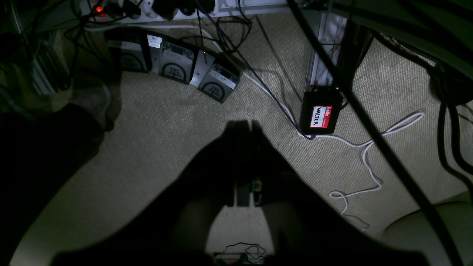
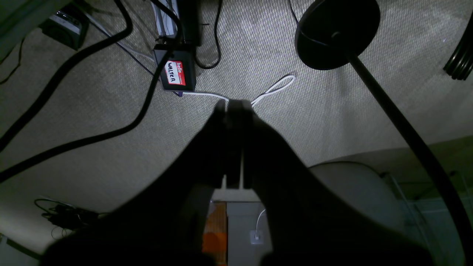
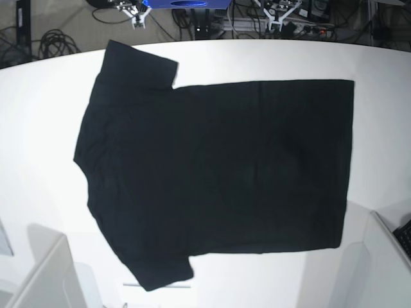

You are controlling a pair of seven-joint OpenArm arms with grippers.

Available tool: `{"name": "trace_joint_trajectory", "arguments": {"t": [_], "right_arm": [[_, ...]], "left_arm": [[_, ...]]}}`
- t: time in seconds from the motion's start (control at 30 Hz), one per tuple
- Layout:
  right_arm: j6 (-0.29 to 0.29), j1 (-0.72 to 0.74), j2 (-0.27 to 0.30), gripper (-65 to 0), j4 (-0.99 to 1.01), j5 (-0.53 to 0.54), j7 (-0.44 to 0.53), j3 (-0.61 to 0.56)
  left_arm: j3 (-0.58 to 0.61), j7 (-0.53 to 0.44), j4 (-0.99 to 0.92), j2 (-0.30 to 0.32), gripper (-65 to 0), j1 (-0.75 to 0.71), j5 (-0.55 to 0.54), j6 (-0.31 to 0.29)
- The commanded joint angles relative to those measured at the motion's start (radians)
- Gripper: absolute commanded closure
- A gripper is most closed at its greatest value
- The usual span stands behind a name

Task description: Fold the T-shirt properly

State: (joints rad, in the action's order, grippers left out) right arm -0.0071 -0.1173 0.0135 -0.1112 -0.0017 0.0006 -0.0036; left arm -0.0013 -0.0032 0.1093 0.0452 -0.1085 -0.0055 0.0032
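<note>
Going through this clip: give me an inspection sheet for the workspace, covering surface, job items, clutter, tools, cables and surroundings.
Surface: smooth white tabletop, seen from the base view
Job items: large plain black cloth T-shirt, spread flat, sleeves out towards the view's left, unfolded
Clutter: nothing seen on the tabletop around the shirt
Tools: black left tool and black right tool, both shut, nothing held
Cables: thin white cord looped on grey-beige carpet; thick black cables crossing the right wrist view
Surroundings: black box with red-and-white "hello WALTER" label
</note>
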Motion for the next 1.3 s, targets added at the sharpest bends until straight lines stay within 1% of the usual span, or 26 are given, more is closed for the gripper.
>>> {"name": "trace_joint_trajectory", "arguments": {"t": [0.0,0.1,0.2,0.27,0.3,0.4,0.47,0.5,0.6,0.7,0.77,0.83,0.93,1.07,1.17,1.27], "right_arm": [[0.002,-0.011,0.003,0.0,-0.009,0.002,0.002,0.006],[0.002,-0.075,0.003,0.0,-0.107,0.004,-0.006,0.007],[0.002,-0.16,0.006,0.0,-0.232,0.004,-0.007,0.009],[0.002,-0.215,0.021,0.0,-0.302,0.004,-0.015,0.011],[0.002,-0.241,0.023,0.0,-0.341,0.004,-0.032,0.021],[0.002,-0.318,0.023,0.0,-0.48,0.004,-0.104,0.129],[0.002,-0.367,0.021,0.0,-0.572,0.004,-0.144,0.176],[0.002,-0.394,0.021,0.0,-0.628,0.004,-0.159,0.195],[0.002,-0.471,0.019,0.0,-0.767,0.004,-0.189,0.212],[0.002,-0.546,0.018,0.0,-0.915,0.004,-0.233,0.216],[0.002,-0.591,0.018,0.0,-1.01,0.004,-0.264,0.218],[0.002,-0.632,0.016,0.0,-1.108,0.004,-0.291,0.218],[0.002,-0.684,0.016,0.0,-1.241,0.004,-0.333,0.218],[0.002,-0.732,0.007,0.0,-1.43,0.004,-0.406,0.233],[0.002,-0.744,-0.036,0.0,-1.577,0.004,-0.462,0.299],[0.002,-0.743,-0.048,0.0,-1.703,0.004,-0.5,0.35]], "left_arm": [[-0.001,0.002,0.0,0.003,0.0,-0.02,-0.001,0.004],[-0.001,0.001,0.066,0.005,0.0,-0.069,-0.001,0.004],[-0.001,0.002,0.197,0.006,0.0,-0.158,-0.001,0.004],[-0.001,0.002,0.3,0.008,0.0,-0.234,-0.001,0.004],[-0.001,0.002,0.356,0.017,0.0,-0.273,-0.001,0.004],[-0.001,0.002,0.525,0.035,0.0,-0.396,-0.001,0.004],[0.001,0.002,0.625,0.038,0.0,-0.46,-0.001,0.004],[0.001,0.002,0.683,0.052,0.0,-0.5,-0.001,0.004],[-0.001,0.002,0.82,0.075,0.0,-0.593,-0.001,0.004],[-0.004,0.004,0.949,0.112,0.0,-0.681,-0.006,0.004],[-0.049,0.004,1.025,0.118,0.0,-0.736,-0.043,0.004],[-0.13,0.004,1.113,0.118,0.0,-0.791,-0.118,0.004],[-0.22,0.01,1.248,0.12,0.0,-0.868,-0.179,0.004],[-0.289,0.012,1.443,0.12,0.0,-0.963,-0.184,0.004],[-0.316,0.013,1.559,0.12,0.0,-1.022,-0.185,0.004],[-0.371,0.009,1.644,0.12,0.0,-1.061,-0.192,0.004]]}}
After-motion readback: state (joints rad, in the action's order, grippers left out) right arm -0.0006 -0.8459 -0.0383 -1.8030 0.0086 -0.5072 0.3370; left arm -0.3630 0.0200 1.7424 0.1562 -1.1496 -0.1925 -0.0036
